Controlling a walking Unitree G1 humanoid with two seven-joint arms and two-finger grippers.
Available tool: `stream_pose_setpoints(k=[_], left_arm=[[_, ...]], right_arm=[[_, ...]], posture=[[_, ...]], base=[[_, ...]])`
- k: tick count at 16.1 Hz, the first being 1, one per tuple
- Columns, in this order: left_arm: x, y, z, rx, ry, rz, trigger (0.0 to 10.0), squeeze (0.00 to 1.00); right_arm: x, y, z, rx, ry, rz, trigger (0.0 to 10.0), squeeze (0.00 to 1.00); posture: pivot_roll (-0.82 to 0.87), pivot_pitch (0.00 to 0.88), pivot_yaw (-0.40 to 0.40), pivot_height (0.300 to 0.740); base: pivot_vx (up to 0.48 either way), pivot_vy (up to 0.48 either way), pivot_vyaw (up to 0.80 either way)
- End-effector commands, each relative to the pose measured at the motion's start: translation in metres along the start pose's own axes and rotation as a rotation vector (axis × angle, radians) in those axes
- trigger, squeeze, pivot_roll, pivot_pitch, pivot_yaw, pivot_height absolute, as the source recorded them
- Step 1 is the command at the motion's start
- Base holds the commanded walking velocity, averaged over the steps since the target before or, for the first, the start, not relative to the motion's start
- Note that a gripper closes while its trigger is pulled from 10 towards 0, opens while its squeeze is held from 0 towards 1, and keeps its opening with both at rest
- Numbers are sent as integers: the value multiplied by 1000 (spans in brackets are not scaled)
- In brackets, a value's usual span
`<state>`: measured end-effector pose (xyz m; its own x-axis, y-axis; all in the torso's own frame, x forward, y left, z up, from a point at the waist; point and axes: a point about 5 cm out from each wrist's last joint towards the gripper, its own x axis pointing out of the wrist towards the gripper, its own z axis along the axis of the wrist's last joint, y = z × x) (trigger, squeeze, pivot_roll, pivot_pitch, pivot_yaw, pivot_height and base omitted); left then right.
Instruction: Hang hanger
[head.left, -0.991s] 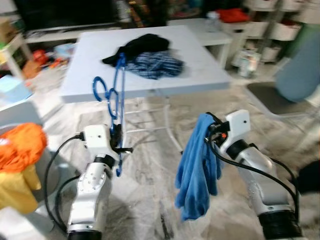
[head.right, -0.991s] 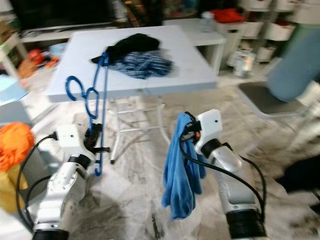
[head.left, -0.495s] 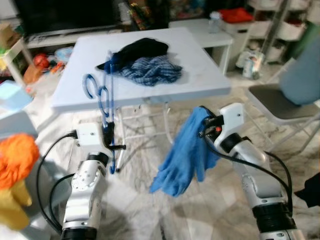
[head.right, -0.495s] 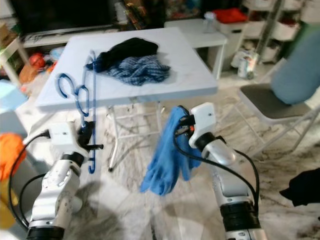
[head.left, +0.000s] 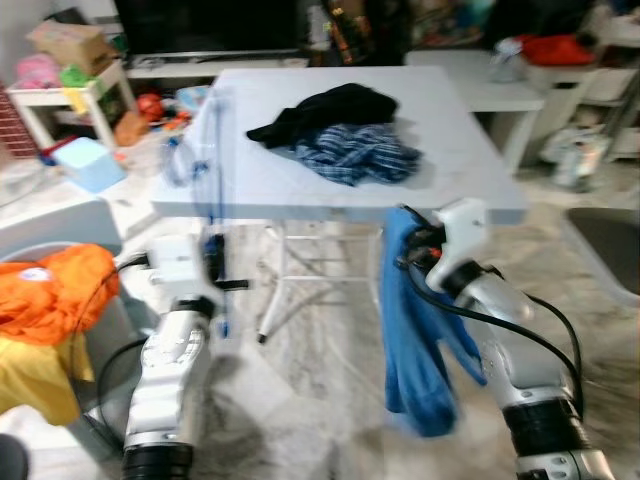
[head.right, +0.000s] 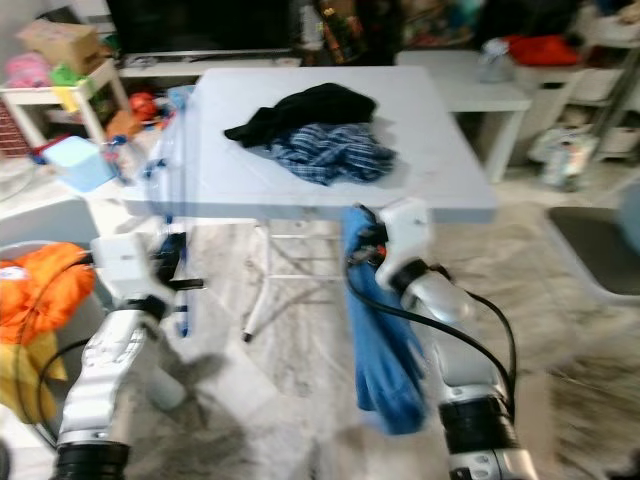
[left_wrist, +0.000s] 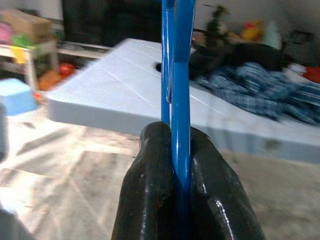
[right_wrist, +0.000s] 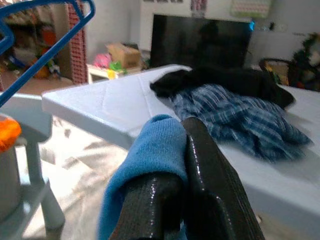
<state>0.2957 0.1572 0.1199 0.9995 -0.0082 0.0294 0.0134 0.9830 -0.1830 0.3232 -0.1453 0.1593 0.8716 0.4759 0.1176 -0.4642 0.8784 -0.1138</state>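
My left gripper (head.left: 213, 262) is shut on the lower bar of one blue hanger (head.left: 214, 190) held upright, its hook (head.left: 176, 160) blurred against the white table's left edge. In the left wrist view the black fingers (left_wrist: 150, 165) pinch the blue hanger rods (left_wrist: 176, 60). My right gripper (head.left: 412, 250) is shut on a blue garment (head.left: 415, 350) that hangs down toward the floor in front of the table. The right wrist view shows the blue cloth (right_wrist: 155, 145) clamped between the fingers (right_wrist: 210, 175).
The white folding table (head.left: 290, 185) stands straight ahead with a black garment (head.left: 330, 103) and a plaid shirt (head.left: 355, 155) on it. An orange cloth (head.left: 50, 290) fills a grey bin at my left. A dark chair seat (head.left: 610, 235) is at the right. Low shelves line the back.
The whole view has shifted, so the table now sits closer and more centred. The blue garment, swung out to the left half a second ago, hangs straight down. Both grips are unchanged.
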Motion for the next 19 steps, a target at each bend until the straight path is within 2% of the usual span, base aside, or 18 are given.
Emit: stream_pose_setpoints(k=[1, 16, 19], left_arm=[[3, -12, 2, -8, -12, -39, 10000, 0], [8, -13, 11, -30, -44, -35, 10000, 0], [9, -14, 12, -35, -46, -28, 10000, 0]], right_arm=[[-2, -10, 4, -23, -13, -28, 10000, 0], [-2, -11, 0, -26, 1, -44, 10000, 0], [-2, -12, 0, -29, 4, -42, 10000, 0]], posture=[[-123, 0, 17, 740], [-127, 0, 19, 740], [-130, 0, 18, 740]], base=[[356, 0, 0], [412, 0, 0], [377, 286, 0]])
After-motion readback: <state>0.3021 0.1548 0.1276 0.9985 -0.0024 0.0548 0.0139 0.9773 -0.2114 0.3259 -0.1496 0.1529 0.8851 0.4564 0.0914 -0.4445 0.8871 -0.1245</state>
